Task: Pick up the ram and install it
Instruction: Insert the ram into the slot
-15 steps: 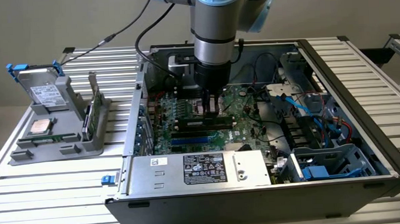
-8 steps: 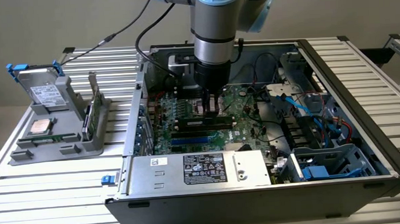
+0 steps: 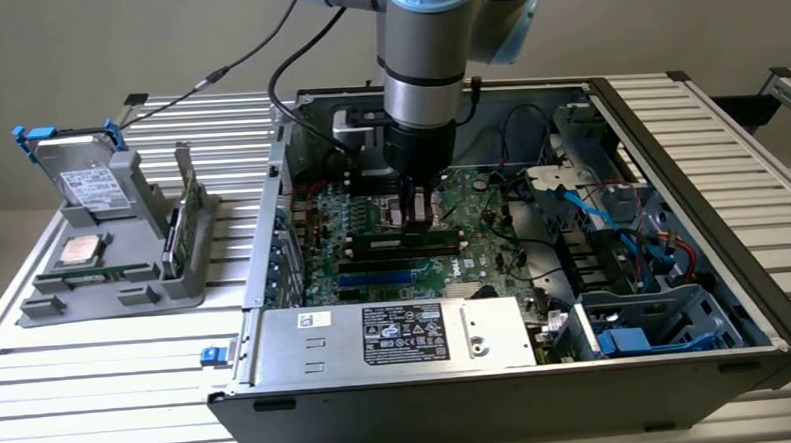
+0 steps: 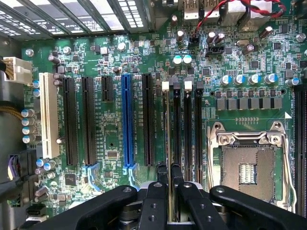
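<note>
1. Gripper (image 3: pixel 419 218) (image 4: pixel 169 168): hangs from the arm (image 3: pixel 422 50), lowered inside the open computer case (image 3: pixel 712 138). Its two black fingers (image 4: pixel 154 201) are drawn close together, with a thin strip pinched between them. They appear clamped on the top edge of the ram (image 3: pixel 399 243) (image 4: pixel 166 134).

2. The ram: inside the case, standing on edge on the motherboard (image 4: pixel 110 139). It is in line with the end slot of a row of four memory slots (image 4: pixel 188 134). The exterior view shows it as a long dark bar directly under the fingertips. How far it sits in the slot cannot be told.

3. Inside the case: a blue expansion slot (image 4: pixel 126 120) and several black ones run parallel to the memory slots. The processor socket (image 4: pixel 249 165) has its metal frame shut over bare contacts. A power supply (image 3: pixel 394 337) with a dark label lies along the case's near edge. Blue cables (image 3: pixel 610 222) lie at the exterior view's right end of the case.

4. Outside the case, at the exterior view's left: a grey holder (image 3: pixel 118 289) stands on the slatted metal surface (image 3: pixel 96 395), just beside the case wall. It carries a boxy drive (image 3: pixel 90 185) with a white label and a square silver processor chip (image 3: pixel 80 251).
</note>
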### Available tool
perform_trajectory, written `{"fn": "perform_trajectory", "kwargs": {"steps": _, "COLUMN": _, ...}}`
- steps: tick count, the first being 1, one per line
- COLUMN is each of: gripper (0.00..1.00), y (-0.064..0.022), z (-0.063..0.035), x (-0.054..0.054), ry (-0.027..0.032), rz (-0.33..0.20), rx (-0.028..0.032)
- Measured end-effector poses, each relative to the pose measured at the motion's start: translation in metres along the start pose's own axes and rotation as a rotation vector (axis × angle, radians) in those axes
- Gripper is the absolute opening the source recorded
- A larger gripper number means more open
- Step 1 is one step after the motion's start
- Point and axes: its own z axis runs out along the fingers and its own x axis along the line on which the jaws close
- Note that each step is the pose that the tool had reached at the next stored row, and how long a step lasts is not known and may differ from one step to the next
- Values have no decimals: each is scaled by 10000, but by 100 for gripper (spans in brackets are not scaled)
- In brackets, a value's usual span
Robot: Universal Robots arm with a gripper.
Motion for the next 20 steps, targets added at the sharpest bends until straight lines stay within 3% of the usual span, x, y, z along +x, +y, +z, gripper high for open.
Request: {"fn": "perform_trajectory", "kwargs": {"steps": 20, "gripper": 14, "y": -1, "z": 49, "x": -20, "ry": 5, "rz": 0, "rx": -2}}
